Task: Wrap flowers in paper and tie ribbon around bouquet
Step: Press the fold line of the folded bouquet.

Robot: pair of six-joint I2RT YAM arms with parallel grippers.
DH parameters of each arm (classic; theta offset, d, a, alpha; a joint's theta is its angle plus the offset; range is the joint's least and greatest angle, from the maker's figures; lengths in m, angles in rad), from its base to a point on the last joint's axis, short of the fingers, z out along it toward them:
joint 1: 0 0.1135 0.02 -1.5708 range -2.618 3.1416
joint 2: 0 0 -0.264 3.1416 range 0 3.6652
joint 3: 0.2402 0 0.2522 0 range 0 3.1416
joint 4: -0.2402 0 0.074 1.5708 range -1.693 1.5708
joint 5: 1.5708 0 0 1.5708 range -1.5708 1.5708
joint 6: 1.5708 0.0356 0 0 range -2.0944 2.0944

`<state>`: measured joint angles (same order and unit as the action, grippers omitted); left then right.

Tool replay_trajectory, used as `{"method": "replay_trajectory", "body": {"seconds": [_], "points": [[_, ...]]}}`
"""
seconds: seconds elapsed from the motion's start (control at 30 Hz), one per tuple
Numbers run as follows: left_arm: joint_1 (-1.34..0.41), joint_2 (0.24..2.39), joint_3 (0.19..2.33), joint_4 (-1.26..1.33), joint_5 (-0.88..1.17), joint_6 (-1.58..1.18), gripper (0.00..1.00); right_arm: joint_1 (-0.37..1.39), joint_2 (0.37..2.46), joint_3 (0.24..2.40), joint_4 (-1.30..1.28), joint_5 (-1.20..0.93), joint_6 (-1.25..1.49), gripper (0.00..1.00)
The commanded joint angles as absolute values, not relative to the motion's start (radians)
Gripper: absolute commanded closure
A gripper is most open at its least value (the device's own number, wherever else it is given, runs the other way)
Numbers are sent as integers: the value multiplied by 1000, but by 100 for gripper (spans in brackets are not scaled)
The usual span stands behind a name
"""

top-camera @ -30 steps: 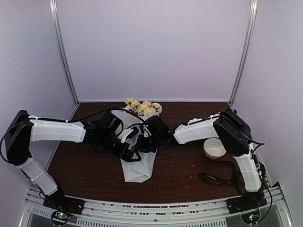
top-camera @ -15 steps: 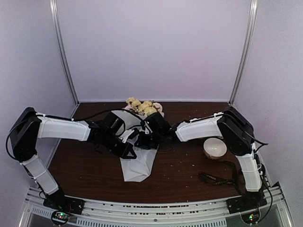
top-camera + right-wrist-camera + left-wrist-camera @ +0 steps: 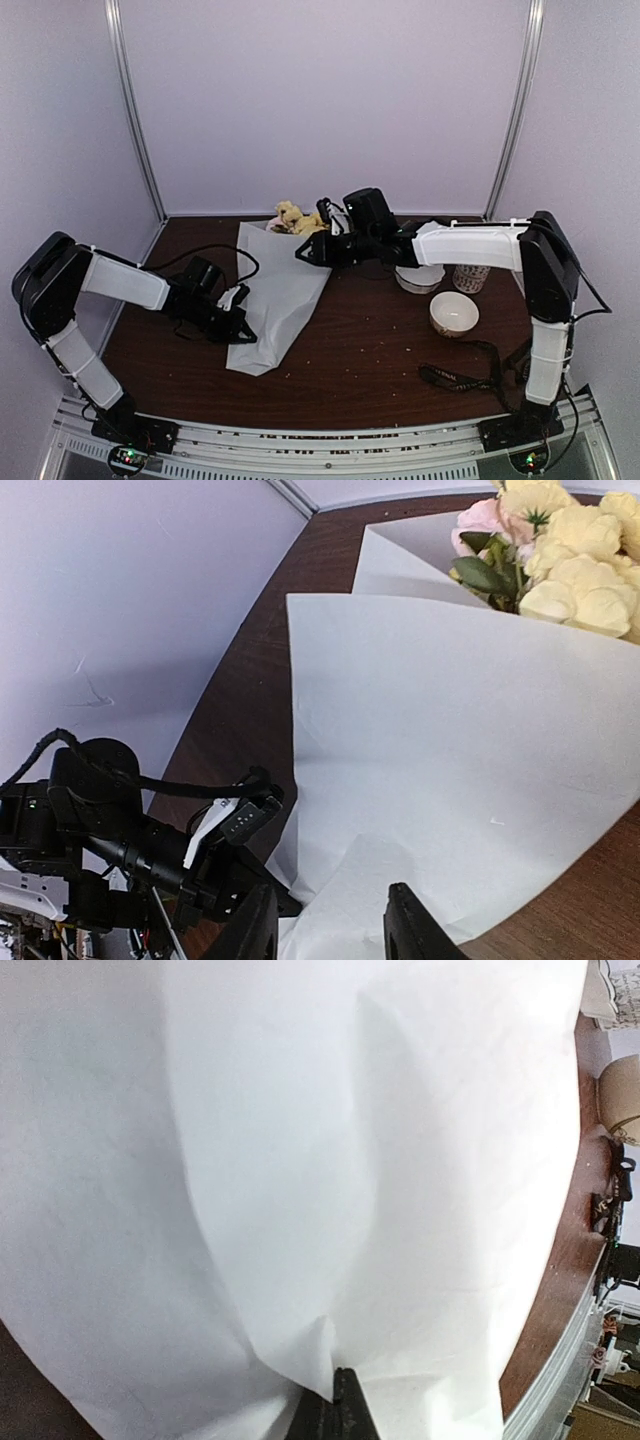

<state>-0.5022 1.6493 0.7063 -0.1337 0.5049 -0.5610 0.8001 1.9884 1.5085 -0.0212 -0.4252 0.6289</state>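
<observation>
Where both arms are bolted, table (image 3: 380,345): dark brown wood; pale crumbs scattered over it; metal rail (image 3: 330,445) along the near edge
Room: plain pale lilac walls on three sides; metal posts (image 3: 135,110) in the two far corners
Cream bowl (image 3: 453,315): upright, right of centre; inside plain cream
White bowl (image 3: 418,277): just behind the cream bowl, partly under the right arm; contents cannot tell
Cup (image 3: 471,277): patterned, beside the white bowl; contents cannot tell
Paper (image 3: 275,300): pale grey-white sheet lying left of centre, folded loosely into a cone; wide end far, narrow end near
Flowers (image 3: 298,220): yellow and pink blooms at the wide far end of the paper; heads past its edge; stems hidden inside
Ribbon (image 3: 455,378): dark strip on the table at front right, near the right arm's base; well apart from the paper
Left gripper (image 3: 243,333): low at the paper's left near edge; fingers (image 3: 340,1410) together, pinching that edge; the sheet puckers toward the tips
Right gripper (image 3: 335,930): above the upper part of the paper, near the flowers; fingers (image 3: 255,925) apart; holds nothing; paper lies below the gap
</observation>
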Motion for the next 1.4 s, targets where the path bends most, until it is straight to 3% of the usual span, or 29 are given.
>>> {"method": "replay_trajectory", "body": {"seconds": [0.0, 0.27, 0.5, 0.67, 0.77, 1.07, 1.37], "points": [[-480, 1647, 677, -56, 526, -596, 100, 788, 1936, 1424, -89, -368, 539, 60], [-479, 1642, 686, -83, 509, -582, 100, 747, 1957, 1403, -146, -331, 545, 59], [-479, 1641, 685, -78, 513, -580, 100, 738, 2062, 1391, -66, -415, 727, 41], [-479, 1640, 685, -80, 512, -580, 100, 738, 2143, 1426, 22, -473, 794, 40], [-480, 1633, 686, -86, 508, -575, 100, 738, 2173, 1433, 85, -512, 829, 48], [-479, 1631, 710, -134, 499, -542, 100, 712, 2150, 1380, 174, -541, 860, 100], [-527, 1673, 824, -130, 545, -492, 100, 626, 2065, 1284, 130, -558, 758, 100]]}}
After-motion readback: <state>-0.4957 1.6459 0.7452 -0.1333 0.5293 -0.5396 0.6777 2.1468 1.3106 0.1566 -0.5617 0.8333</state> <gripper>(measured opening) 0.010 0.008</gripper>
